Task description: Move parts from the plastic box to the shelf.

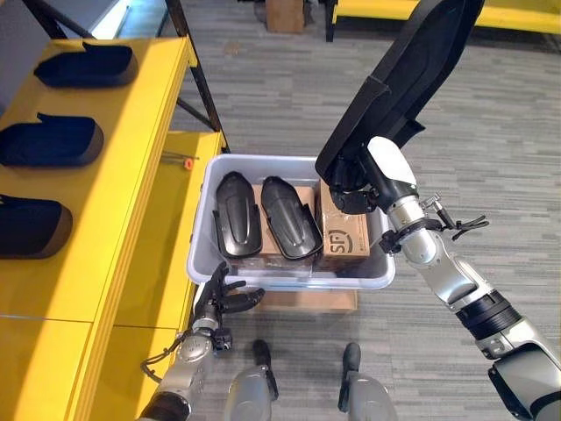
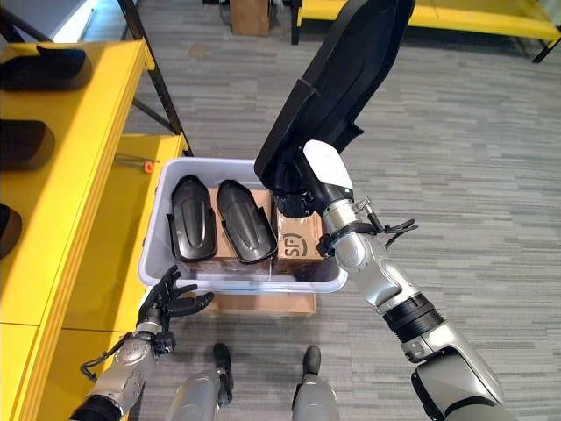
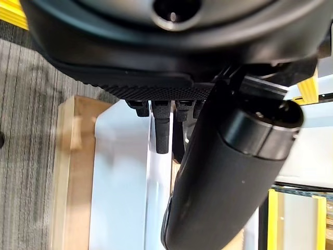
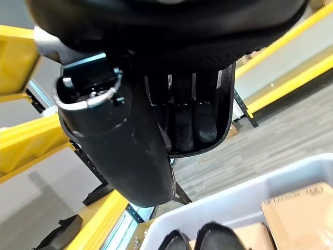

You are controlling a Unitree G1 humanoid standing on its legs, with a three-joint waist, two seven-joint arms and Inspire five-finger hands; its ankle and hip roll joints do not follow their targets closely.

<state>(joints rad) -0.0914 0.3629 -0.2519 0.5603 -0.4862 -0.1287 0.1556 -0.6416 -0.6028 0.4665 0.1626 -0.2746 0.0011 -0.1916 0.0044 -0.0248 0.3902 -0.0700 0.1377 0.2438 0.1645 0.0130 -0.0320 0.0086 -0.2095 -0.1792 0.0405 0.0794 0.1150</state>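
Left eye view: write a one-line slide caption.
Right hand lifts a black part above the plastic box; two parts remain inside.

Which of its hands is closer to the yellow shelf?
Left. The left hand hangs open at the box's near corner beside the shelf; the right hand holds a part above the box's far side.

Two parts (image 1: 266, 217) in box (image 1: 289, 279); shelf (image 1: 131, 158) left.
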